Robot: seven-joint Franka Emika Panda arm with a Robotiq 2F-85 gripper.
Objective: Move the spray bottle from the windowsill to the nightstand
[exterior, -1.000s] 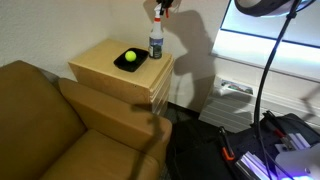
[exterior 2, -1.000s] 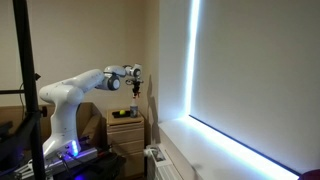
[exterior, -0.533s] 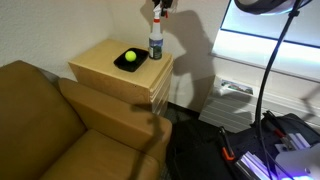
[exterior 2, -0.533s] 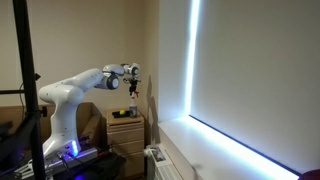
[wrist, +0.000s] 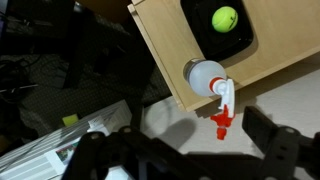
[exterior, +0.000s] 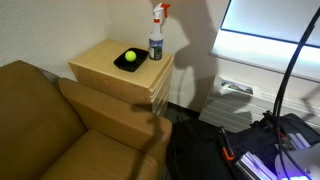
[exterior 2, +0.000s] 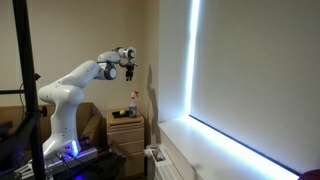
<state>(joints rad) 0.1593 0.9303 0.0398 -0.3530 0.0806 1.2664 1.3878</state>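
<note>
The spray bottle (exterior: 155, 40), blue-grey with a white neck and red trigger head, stands upright at the back corner of the tan nightstand (exterior: 105, 68). An exterior view shows my gripper (exterior 2: 128, 74) well above the spray bottle (exterior 2: 133, 103), clear of it. In the wrist view I look straight down on the spray bottle (wrist: 205, 78). My gripper (wrist: 185, 150) is open, its dark fingers (wrist: 278, 148) spread wide with nothing between them. The white windowsill (exterior 2: 232, 152) runs along the foot of the bright window.
A yellow-green ball (exterior: 130, 57) lies in a black dish on the nightstand beside the bottle. A brown sofa (exterior: 60, 125) presses against the nightstand's near side. A white radiator unit (exterior: 235, 95) and a dark stand with cables (exterior: 275, 140) fill the floor by the window.
The gripper opened and let go of the spray bottle's head. It then rose up and to the side, leaving the top of one exterior view. The bottle stays standing on the nightstand.
</note>
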